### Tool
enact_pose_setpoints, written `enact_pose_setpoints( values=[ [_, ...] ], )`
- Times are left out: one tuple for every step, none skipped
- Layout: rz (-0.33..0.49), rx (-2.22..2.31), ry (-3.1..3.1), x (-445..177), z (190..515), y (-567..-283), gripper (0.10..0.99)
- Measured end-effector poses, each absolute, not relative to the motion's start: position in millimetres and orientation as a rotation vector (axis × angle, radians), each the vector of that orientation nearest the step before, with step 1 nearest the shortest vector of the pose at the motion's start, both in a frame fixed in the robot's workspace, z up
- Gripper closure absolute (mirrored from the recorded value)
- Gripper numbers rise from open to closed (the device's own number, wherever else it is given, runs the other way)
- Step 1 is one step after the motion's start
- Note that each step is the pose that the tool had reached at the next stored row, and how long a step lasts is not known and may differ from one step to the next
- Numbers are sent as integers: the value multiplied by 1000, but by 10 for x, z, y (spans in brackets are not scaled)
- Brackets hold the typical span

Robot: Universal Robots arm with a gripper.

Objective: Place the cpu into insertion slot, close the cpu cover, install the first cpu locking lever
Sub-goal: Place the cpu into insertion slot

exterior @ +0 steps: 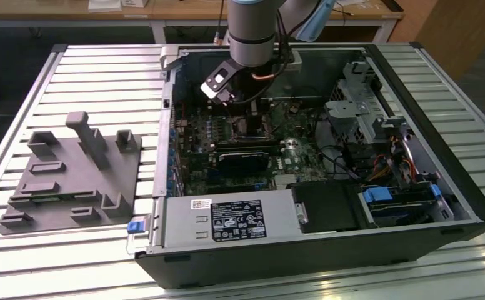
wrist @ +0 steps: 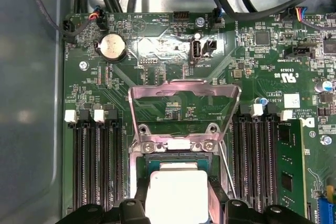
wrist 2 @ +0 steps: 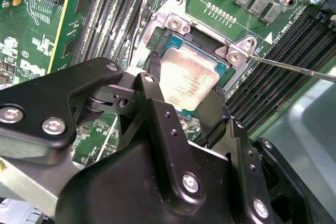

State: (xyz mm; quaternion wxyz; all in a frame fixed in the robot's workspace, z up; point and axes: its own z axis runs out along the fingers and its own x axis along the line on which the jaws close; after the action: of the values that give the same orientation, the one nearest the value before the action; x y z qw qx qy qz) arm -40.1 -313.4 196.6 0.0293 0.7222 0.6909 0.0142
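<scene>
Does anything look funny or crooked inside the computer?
Nothing looks broken or spilled. The cpu cover stands flipped up, and the gripper holds the cpu between its fingers over the insertion slot, seemingly not yet down flat in it.

Cpu face pale silvery-beige w/ faint dark print; cpu cover shiny silver frame; board green w/ fine pale traces, black RAM slots w/ white clips. Tool matte black w/ silver screws. Worktop silver-grey, ribbed stripes; fixture block plain grey; PC case black.
</scene>
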Motion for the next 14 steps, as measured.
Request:
enact_pose_setpoints(
  values=[
    [44, 2231, 2127, -401, 1965, -3134, 561],
    [44, 2234, 2125, -401, 1964, -3134, 561],
    [45, 2235, 2124, -401, 1963, -3133, 561],
    [45, 2236, 2124, -401, 1963, -3132, 561],
    [45, 2236, 2124, -401, 1963, -3131, 561],
    [45, 2236, 2124, -400, 1962, -3131, 561],
    [45, 2236, 2124, -399, 1962, -3130, 561],
    [45, 2236, 2124, -396, 1962, -3129, 561],
    [45, 2235, 2125, -394, 1962, -3129, 561],
    [45, 2234, 2126, -393, 1962, -3129, 561],
    [46, 2232, 2128, -393, 1962, -3129, 561],
    [46, 2230, 2131, -393, 1962, -3129, 561],
    [46, 2226, 2134, -392, 1962, -3129, 561],
    [46, 2222, 2139, -392, 1962, -3128, 561]
  ],
)
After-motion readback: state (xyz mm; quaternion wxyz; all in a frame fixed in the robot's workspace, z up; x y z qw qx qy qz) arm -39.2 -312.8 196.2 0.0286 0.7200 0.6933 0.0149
